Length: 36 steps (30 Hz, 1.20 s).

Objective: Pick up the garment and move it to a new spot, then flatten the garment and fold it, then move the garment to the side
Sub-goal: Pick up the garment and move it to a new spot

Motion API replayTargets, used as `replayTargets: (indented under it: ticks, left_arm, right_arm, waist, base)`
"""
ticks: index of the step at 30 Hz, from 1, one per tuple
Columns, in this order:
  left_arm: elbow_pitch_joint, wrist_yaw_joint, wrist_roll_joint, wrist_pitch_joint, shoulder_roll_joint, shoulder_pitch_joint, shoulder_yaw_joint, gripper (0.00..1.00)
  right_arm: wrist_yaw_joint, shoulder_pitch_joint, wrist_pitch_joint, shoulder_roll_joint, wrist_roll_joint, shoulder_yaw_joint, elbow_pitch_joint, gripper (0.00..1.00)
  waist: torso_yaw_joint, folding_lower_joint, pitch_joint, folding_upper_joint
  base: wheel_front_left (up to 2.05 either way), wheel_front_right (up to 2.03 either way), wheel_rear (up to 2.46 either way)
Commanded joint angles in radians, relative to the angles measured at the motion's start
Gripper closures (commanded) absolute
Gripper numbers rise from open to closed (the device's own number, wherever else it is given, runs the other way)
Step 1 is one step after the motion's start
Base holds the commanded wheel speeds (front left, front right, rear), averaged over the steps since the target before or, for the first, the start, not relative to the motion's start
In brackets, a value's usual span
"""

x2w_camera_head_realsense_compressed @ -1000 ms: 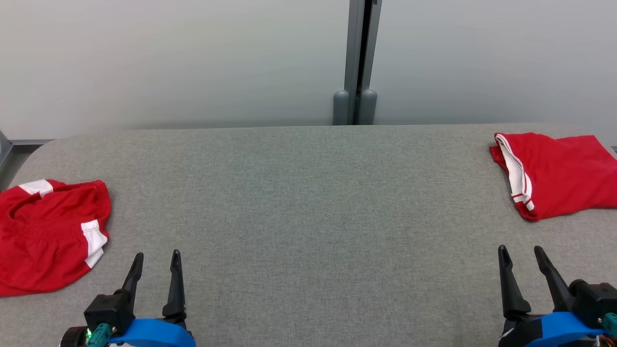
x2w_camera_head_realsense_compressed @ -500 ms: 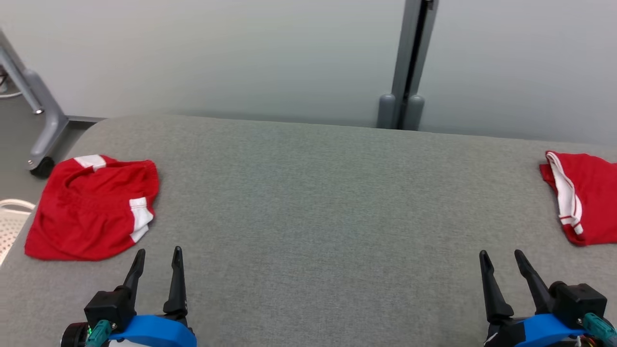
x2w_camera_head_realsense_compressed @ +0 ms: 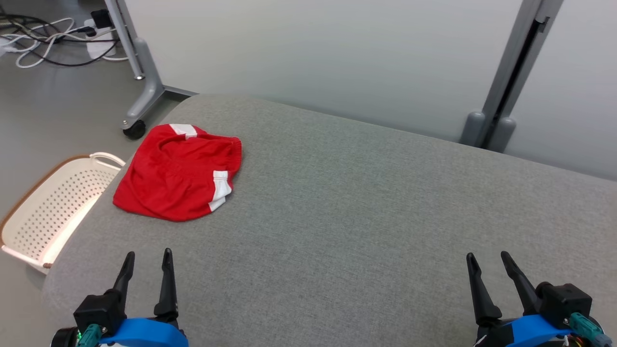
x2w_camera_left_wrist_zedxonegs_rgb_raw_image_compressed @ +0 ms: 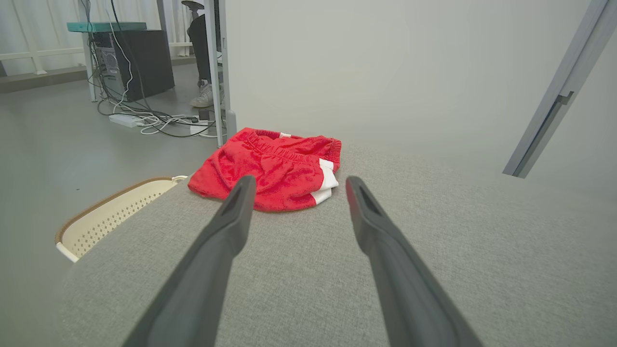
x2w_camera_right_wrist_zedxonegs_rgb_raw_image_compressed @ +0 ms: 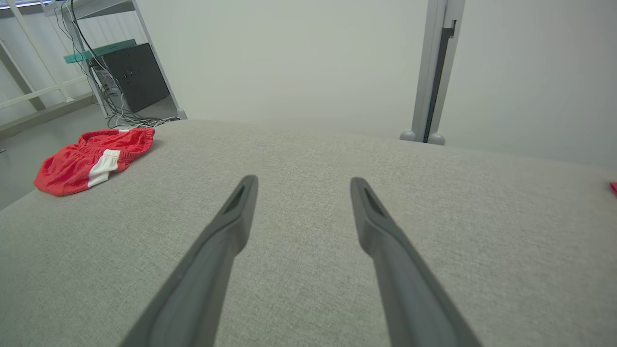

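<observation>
- The left gripper (x2w_camera_head_realsense_compressed: 148, 252) stands with its two dark fingers spread wide, and nothing is between them. It hovers above the near left part of the table (x2w_camera_head_realsense_compressed: 361, 217), fingers pointing away from the robot.
- The right gripper (x2w_camera_head_realsense_compressed: 487, 254) is likewise fully spread and grips nothing. It hangs over the near right part of the same grey cloth surface, well apart from the left one.
- In the left wrist view, the garment (x2w_camera_left_wrist_zedxonegs_rgb_raw_image_compressed: 270, 173) lies ahead of the left fingertips, apart from them. It is a pair of red shorts with white side panels, loosely crumpled, with the elastic waistband toward the far edge.
- In the head view the shorts sit at the far left corner of the table, near its rounded edge and far from the right gripper.
- A cream perforated basket (x2w_camera_head_realsense_compressed: 48, 207) with a brown rim stands on the floor just beside the table's left end, below the shorts.
- Behind the table runs a pale partition (x2w_camera_head_realsense_compressed: 313, 53) with a grey post (x2w_camera_head_realsense_compressed: 506, 82) toward the right.
- At the far left a grey leg on a caster (x2w_camera_head_realsense_compressed: 140, 96) stands on the floor, with tangled cables (x2w_camera_head_realsense_compressed: 43, 38) beyond it.
- The left wrist view shows a person's shoe (x2w_camera_left_wrist_zedxonegs_rgb_raw_image_compressed: 202, 99) near those cables.
</observation>
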Motion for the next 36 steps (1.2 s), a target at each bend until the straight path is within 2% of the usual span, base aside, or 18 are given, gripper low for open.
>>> replayTargets:
  ticks: [1,12,23,27,31,36]
  left_arm:
    - [-0.004,0.000,0.002,-0.004,0.006,0.005,0.007,0.00]
    - [-0.014,0.002,-0.005,-0.004,0.006,0.020,0.017,0.00]
    - [-0.015,-0.006,-0.008,-0.004,0.003,0.001,0.025,0.00]
    - [-0.055,0.006,-0.001,-0.003,0.016,-0.034,0.032,0.00]
    - [-0.127,0.021,-0.015,0.047,0.040,-0.087,0.051,0.00]
    - [-0.162,0.001,-0.072,0.205,0.089,-0.191,0.079,0.00]
  right_arm:
    - [0.000,-0.006,-0.006,-0.001,0.003,0.000,0.003,0.00]
    - [0.000,-0.009,-0.006,-0.002,0.013,0.011,0.005,0.00]
    - [0.000,-0.014,-0.007,-0.002,-0.009,0.006,0.007,0.00]
    - [0.000,-0.018,0.004,-0.002,-0.022,0.002,-0.007,0.00]
    - [0.000,-0.026,0.015,-0.002,-0.040,0.001,-0.030,0.00]
    - [0.000,-0.046,0.037,-0.002,-0.061,0.004,-0.070,0.00]
  waist:
    - [0.019,0.0000,0.008,-0.0001]
    - [0.083,0.0000,0.005,-0.0001]
    - [0.085,0.0000,0.016,-0.0001]
    - [0.086,0.0000,0.036,-0.0001]
    - [0.079,0.0000,0.065,-0.0001]
    - [0.046,0.0000,0.122,-0.0001]
  base:
    - [0.00,0.00,0.00]
    - [0.00,0.00,0.00]
    - [0.00,0.00,0.00]
    - [0.00,0.00,0.00]
    - [0.00,0.00,0.00]
    - [0.00,0.00,0.00]
